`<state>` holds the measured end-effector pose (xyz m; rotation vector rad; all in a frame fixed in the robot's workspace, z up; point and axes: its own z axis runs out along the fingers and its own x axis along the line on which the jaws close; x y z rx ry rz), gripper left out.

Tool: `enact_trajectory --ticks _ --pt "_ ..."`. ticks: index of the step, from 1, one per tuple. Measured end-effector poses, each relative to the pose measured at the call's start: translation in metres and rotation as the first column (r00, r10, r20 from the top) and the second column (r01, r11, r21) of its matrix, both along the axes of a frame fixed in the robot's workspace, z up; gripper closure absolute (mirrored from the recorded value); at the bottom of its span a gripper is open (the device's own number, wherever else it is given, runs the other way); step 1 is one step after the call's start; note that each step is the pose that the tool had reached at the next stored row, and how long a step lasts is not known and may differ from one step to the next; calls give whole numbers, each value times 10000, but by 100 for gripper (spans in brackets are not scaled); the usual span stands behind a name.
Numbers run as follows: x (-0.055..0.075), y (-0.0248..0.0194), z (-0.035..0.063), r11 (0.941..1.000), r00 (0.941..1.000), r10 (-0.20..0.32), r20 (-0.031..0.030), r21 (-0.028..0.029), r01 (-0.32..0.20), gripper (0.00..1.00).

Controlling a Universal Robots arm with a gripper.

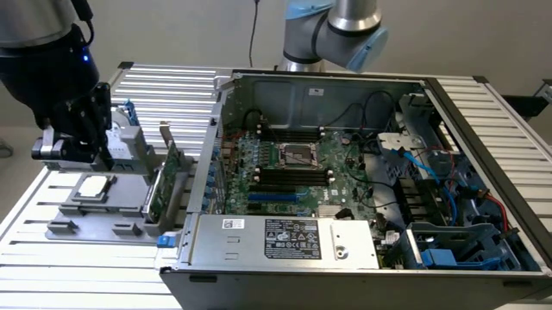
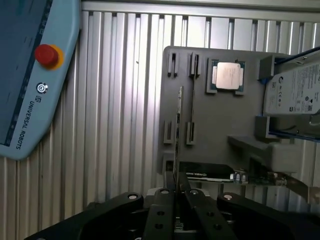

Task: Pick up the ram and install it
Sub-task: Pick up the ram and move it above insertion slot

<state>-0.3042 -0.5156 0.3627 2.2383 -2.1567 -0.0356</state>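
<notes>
Clamping the long, narrow, thin ram stick (image 2: 178, 125) edge-on, the black pincer (image 2: 176, 189) holds it over the grey moulded parts tray (image 2: 220, 120) on the slatted metal counter (image 2: 125, 100), beside the open computer case (image 1: 362, 287)

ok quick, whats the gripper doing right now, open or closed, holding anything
Gripper: closed, holding the ram, which is seen edge-on.

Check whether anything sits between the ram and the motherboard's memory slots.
Yes. The gripper holds the ram over the fixture tray. The upright expansion card and the case wall stand between it and the memory slots, on the exterior view's left of those slots.
</notes>
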Motion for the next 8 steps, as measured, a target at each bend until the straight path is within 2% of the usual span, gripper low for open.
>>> enact_trajectory --ticks 4,8 --pt "176 6 146 10000 10000 0 -13 1 0 86" --pt "305 49 194 10000 10000 0 -14 0 0 86"
